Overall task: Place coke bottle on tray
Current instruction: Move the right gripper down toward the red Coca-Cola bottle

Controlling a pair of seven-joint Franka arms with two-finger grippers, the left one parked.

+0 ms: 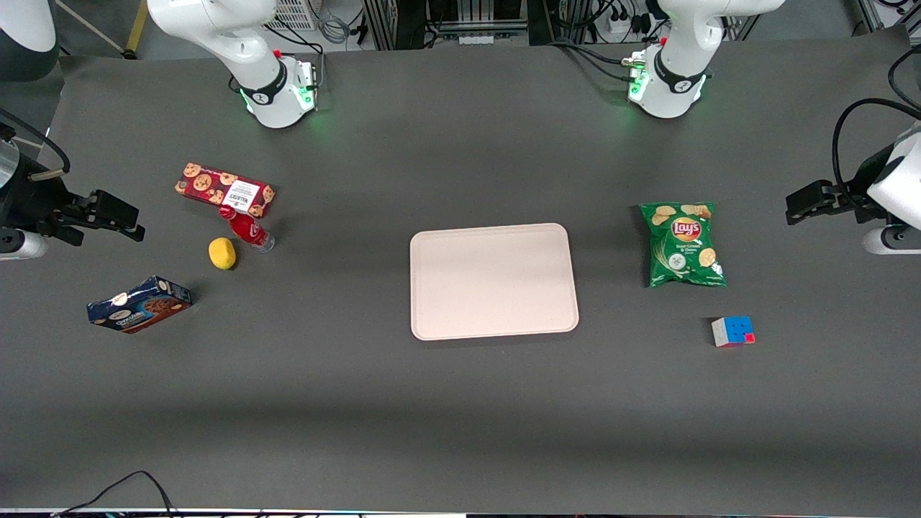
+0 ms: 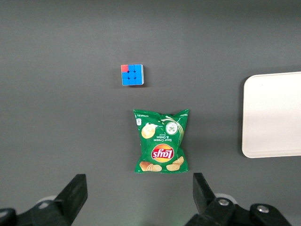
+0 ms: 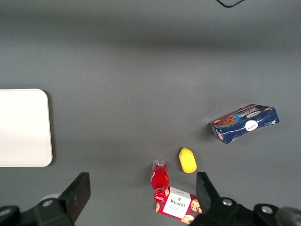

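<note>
The coke bottle (image 1: 247, 226), small with a red cap and red label, lies on its side on the dark table, its cap against the red cookie box. It also shows in the right wrist view (image 3: 160, 181). The tray (image 1: 493, 280) is a large pale pink rectangle at mid table, bare, also in the right wrist view (image 3: 23, 127) and the left wrist view (image 2: 275, 115). My right gripper (image 1: 133, 219) hangs open and empty above the table at the working arm's end, well apart from the bottle. In its own view the gripper (image 3: 141, 197) has its two fingers wide apart, with the bottle between them far below.
A red cookie box (image 1: 224, 190) lies just farther from the front camera than the bottle. A yellow lemon (image 1: 222, 253) sits beside the bottle, slightly nearer. A blue biscuit box (image 1: 139, 304) lies nearer still. A green chips bag (image 1: 682, 243) and a colour cube (image 1: 732, 331) lie toward the parked arm's end.
</note>
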